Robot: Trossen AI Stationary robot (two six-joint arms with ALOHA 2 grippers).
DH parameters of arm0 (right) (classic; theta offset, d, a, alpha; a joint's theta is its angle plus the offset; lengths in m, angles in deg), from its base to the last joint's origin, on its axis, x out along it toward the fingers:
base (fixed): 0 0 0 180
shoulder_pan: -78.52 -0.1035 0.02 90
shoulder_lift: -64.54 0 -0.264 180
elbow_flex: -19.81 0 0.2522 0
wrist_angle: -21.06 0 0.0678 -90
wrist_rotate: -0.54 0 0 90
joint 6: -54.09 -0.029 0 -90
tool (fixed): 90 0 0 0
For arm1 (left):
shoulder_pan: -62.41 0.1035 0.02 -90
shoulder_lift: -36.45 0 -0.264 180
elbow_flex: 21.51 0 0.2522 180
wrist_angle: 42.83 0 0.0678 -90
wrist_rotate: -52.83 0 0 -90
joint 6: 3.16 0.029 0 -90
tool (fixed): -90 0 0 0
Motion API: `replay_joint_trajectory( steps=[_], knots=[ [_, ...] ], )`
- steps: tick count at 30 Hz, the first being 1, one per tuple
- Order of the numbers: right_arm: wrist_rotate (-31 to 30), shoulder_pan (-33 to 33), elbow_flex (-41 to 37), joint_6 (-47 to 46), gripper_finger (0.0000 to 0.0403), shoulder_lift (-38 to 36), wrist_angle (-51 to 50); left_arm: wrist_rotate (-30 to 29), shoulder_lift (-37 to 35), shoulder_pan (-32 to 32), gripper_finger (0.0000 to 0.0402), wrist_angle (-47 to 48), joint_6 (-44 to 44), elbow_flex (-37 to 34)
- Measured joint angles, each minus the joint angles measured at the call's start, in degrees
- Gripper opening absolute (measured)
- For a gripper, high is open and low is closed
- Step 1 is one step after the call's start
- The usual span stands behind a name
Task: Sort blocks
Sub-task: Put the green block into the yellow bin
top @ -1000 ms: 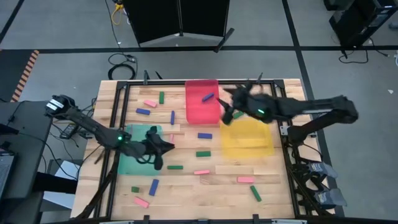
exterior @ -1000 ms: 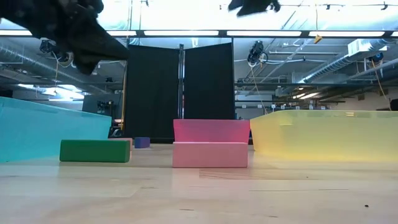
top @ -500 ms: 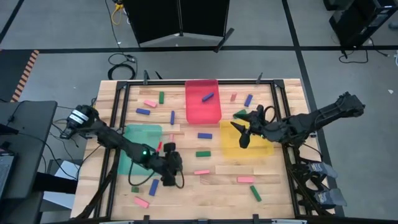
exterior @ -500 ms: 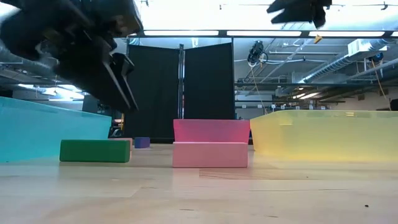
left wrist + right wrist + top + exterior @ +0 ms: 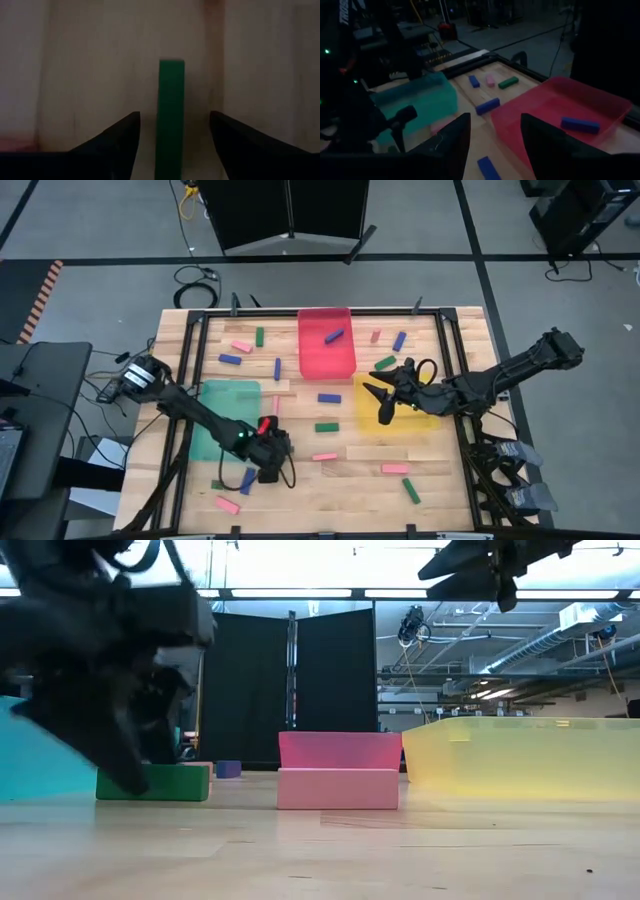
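Observation:
Small pink, blue and green blocks lie scattered on the wooden table (image 5: 450,480). My left gripper (image 5: 270,460) stands open, low over one green block (image 5: 171,85). Its fingers are on either side of the block's long sides, with a gap on each side. In the low view the gripper (image 5: 125,765) is partly in front of this block (image 5: 170,783), which lies flat on the wood. My right gripper (image 5: 383,402) hovers open and empty above the left edge of the yellow tray (image 5: 410,415). One blue block (image 5: 333,336) lies in the red tray (image 5: 322,360).
The green tray (image 5: 220,405) sits just to the far left of my left gripper. Loose blocks near it are a pink one (image 5: 323,456), a green one (image 5: 326,427) and a blue one (image 5: 247,480). More blocks lie along the far edge and the near right.
My left gripper has gone from over the green tray toward the table's near edge and a little right, and has come down over the green block. My right gripper has moved from the red tray's right edge toward the near edge, to above the yellow tray.

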Motion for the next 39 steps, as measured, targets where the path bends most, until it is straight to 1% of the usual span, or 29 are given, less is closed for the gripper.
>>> replay_joint_trajectory(
  steps=[3, 5, 8, 11, 12, 15, 20, 22, 24, 26, 28, 33, 39],
  knots=[
    [-0.02, -0.39, 0.0, 0.04, 0.0185, -0.07, 0.37, 0.05, 1.39, 0.05, 0.0238, -0.31, -1.14, 0.26],
    [0.02, -0.83, 0.0, 0.23, 0.0185, -0.07, 1.18, 0.11, 1.84, 0.13, 0.0215, -0.38, -1.92, 0.28],
    [0.1, -1.52, 0.0, 0.91, 0.0185, -0.07, 2.36, 0.31, 1.41, 0.22, 0.0151, -1.13, -1.94, 0.23],
    [0.13, -2.31, -0.02, 3.03, 0.0184, -0.08, 5.54, -0.5, 0.64, 0.58, 0.0066, -2.01, -1.6, 0.0],
    [0.13, -2.61, -0.02, 4.39, 0.0183, -0.09, 7.15, -1.44, 0.43, 0.81, 0.0059, -2.38, -1.5, -0.04],
    [0.13, -3.56, -0.02, 9.92, 0.0179, -0.09, 14.25, -5.68, 0.34, 1.78, 0.0065, -2.85, -1.32, 1.18],
    [0.13, -5.17, 0.0, 19.35, 0.0169, -0.25, 28.46, -10.52, 0.28, 4.14, 0.0065, -7.32, 3.46, 5.63],
    [0.14, -6.09, 0.01, 22.67, 0.0166, -0.25, 32.3, -11.79, 0.27, 5.78, 0.0065, -11.35, 6.67, 7.81],
    [0.14, -6.91, 0.02, 24.9, 0.0164, -0.25, 34.62, -11.77, 0.49, 7.8, 0.0065, -16.94, 9.72, 9.73],
    [0.15, -7.71, 0.02, 26.11, 0.0164, -0.25, 35.9, -10.59, 1.52, 10.15, 0.0065, -22.2, 12.68, 11.5],
    [0.15, -8.2, 0.02, 26.68, 0.0164, -0.25, 36.53, -7.81, 3.39, 13.12, 0.0065, -25.49, 14.5, 13.4],
    [0.15, -9.36, 0.02, 26.5, 0.0163, -0.25, 36.92, -0.75, 9.89, 19.0, 0.0065, -29.02, 15.13, 20.13],
    [0.14, -10.46, 0.04, 26.96, 0.0162, -0.25, 36.97, 3.53, 19.06, 22.64, 0.0065, -31.45, 16.05, 29.34]
  ],
)
